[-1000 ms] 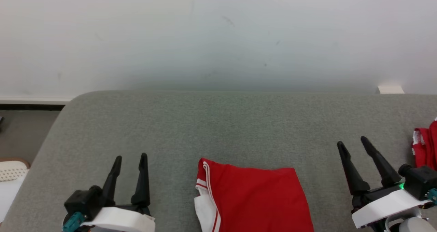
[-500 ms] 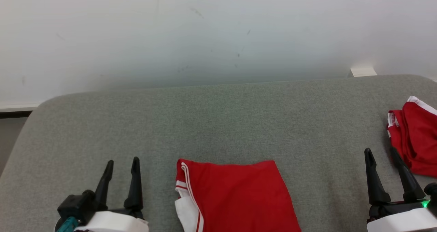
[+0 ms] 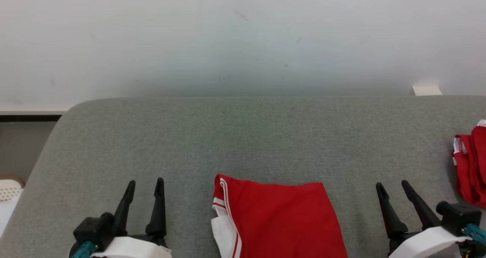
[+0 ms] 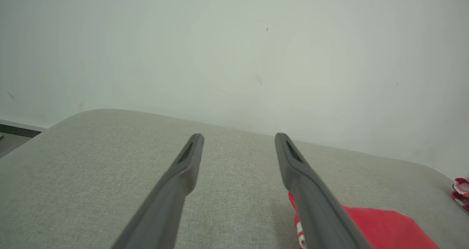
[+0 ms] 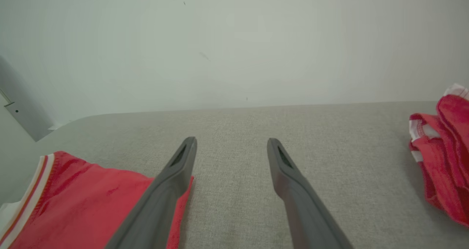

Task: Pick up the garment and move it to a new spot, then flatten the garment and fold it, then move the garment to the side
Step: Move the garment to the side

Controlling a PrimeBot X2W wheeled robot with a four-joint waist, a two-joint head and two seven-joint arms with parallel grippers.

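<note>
Head view: red garment (image 3: 279, 220), white-striped edge, folded flat.

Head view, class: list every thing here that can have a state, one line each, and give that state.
Left gripper: open, empty.
Right gripper: open, empty.
Folded garment: folded flat on the pad, between the grippers, not held.
Second garment: folded in layers at the pad's right side, not held.
</note>
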